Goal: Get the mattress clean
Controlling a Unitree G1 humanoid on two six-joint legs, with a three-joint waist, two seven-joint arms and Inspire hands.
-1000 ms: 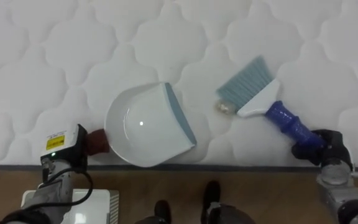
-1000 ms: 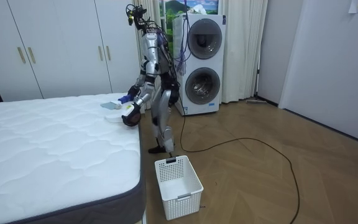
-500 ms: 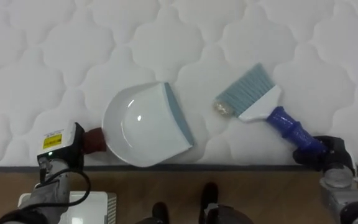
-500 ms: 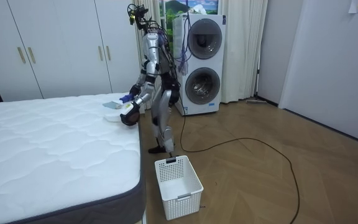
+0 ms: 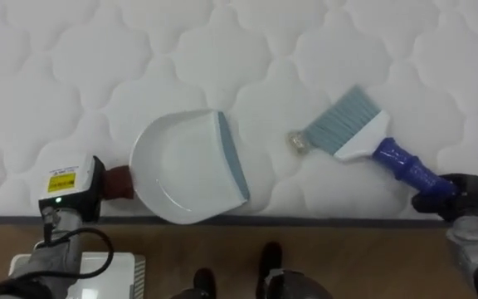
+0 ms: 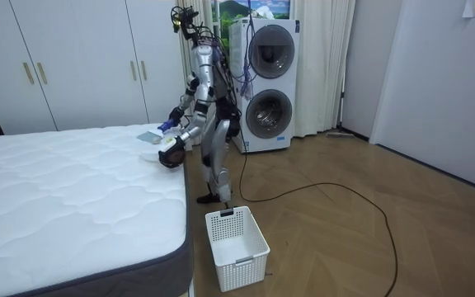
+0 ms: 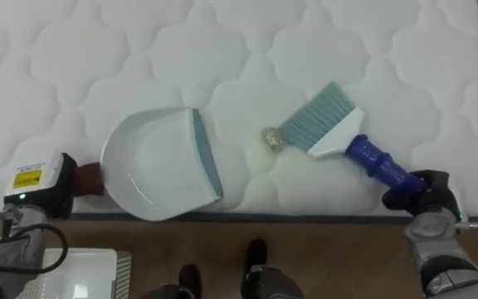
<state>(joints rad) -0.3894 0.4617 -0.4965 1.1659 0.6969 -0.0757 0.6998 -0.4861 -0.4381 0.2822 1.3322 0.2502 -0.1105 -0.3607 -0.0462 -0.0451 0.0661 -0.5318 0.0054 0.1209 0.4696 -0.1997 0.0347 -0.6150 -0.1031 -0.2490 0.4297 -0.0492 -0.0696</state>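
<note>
Looking at a home bedroom with a laundry corner. A bed [image 6: 64,194] with a bare quilted mattress is taking up the room view's left. White wardrobe doors [image 6: 64,66] are running along the back wall. A stacked washer and dryer [image 6: 268,82] are standing beside long curtains [image 6: 324,66]. A white laundry basket [image 6: 237,247] is sitting on the wood floor [image 6: 345,239], near the bed's corner.
</note>
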